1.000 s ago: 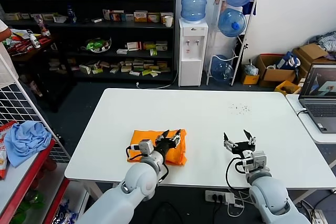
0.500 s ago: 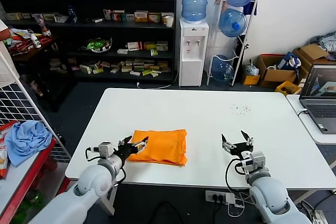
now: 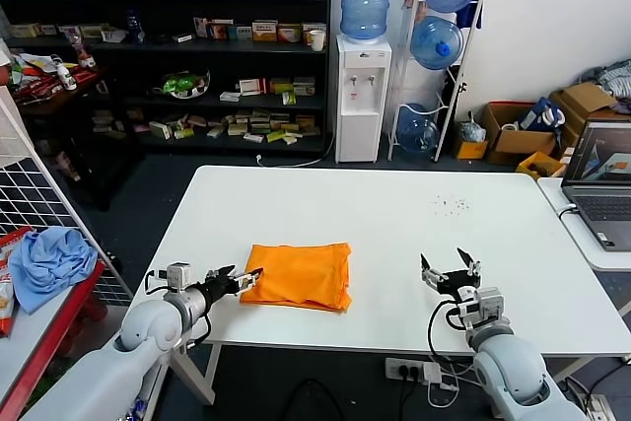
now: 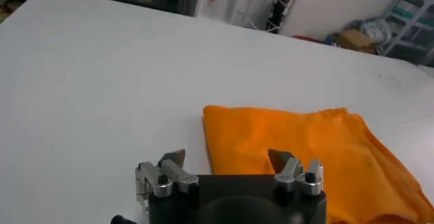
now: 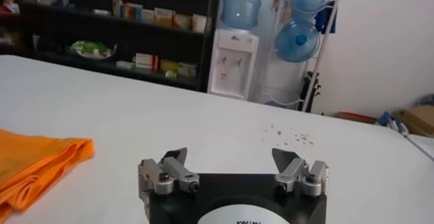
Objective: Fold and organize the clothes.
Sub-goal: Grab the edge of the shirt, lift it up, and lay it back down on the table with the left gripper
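The left end effector (image 3: pixel 244 277) stands wide open and holds nothing, just at 9 o'clock of the folded orange T-shirt (image 3: pixel 299 276). The T-shirt lies flat on the white worktop (image 3: pixel 394 224), near its front edge. The right end effector (image 3: pixel 446 269), well away at 3 o'clock, is also wide open and empty.

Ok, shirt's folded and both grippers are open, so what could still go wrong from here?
1. The left gripper sits open right at the folded orange T-shirt's left edge; a sideways move could snag it and undo the fold.
2. The T-shirt lies near the table's front edge, so a nudge toward the robot might push it off.
3. The right gripper is clear, low risk.
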Available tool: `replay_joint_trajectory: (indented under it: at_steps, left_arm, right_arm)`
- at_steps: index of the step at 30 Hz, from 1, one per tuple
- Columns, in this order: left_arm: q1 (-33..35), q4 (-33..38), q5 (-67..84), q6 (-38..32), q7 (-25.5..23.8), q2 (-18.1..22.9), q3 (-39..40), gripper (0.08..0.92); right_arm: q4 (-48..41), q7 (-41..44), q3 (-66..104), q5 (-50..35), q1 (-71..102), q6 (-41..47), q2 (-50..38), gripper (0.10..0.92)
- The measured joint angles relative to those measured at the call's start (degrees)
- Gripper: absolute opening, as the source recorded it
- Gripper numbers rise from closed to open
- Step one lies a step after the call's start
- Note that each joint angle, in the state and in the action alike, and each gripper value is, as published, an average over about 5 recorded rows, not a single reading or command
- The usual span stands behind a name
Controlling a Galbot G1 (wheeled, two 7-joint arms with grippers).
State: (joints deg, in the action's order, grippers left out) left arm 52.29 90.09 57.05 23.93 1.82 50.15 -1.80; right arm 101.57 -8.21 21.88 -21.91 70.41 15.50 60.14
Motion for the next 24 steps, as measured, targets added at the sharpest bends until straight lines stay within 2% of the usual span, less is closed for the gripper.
replay_joint_trajectory:
  at_steps: [8,11,24]
  left_arm:
    - [-1.75,-3.83,-1.04,0.85,-3.45,2.13,0.72,0.822]
    - [-2.17,-4.54,-1.28,0.78,-4.24,2.82,0.79,0.782]
    - [-2.14,-4.48,-0.83,-0.28,-5.32,3.36,0.25,0.378]
  right_arm:
    - [0.79,0.04,0.82,-0.33,0.73,0.1,-0.33,0.823]
    - [1.09,0.04,0.87,-0.33,0.9,0.15,-0.21,0.823]
    - [1.38,-0.18,0.4,-0.13,0.79,0.15,0.12,0.823]
